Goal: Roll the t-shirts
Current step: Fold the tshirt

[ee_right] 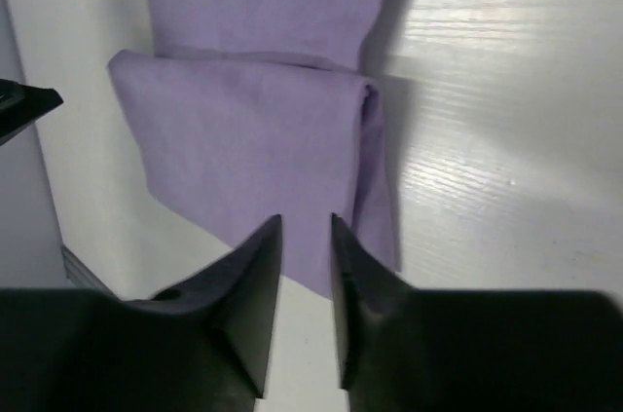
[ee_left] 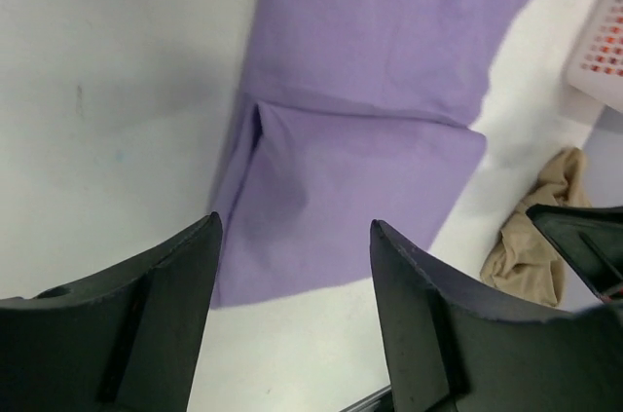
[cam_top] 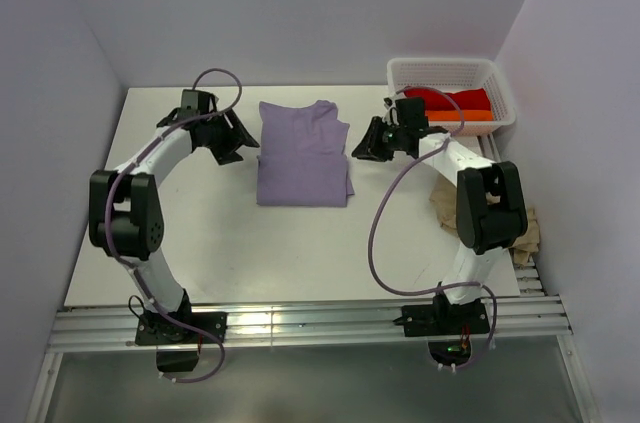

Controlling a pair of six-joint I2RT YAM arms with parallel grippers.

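The lavender t-shirt (cam_top: 300, 158) lies folded into a flat rectangle at the middle of the table, with a fold line across it in the left wrist view (ee_left: 370, 91) and the right wrist view (ee_right: 253, 130). My left gripper (cam_top: 240, 143) is open and empty beside its left edge, jaws wide apart (ee_left: 294, 222). My right gripper (cam_top: 362, 148) hovers at its right edge, jaws only narrowly apart with nothing between them (ee_right: 306, 219). The beige t-shirt (cam_top: 525, 228) lies crumpled at the table's right edge (ee_left: 531, 246). The red t-shirt (cam_top: 440, 100) and orange t-shirt (cam_top: 462, 116) lie in the basket.
A white mesh basket (cam_top: 500, 83) stands at the back right corner and shows in the left wrist view (ee_left: 604, 52). Walls close the table in on the left, back and right. A metal rail runs along the near edge by the arm bases.
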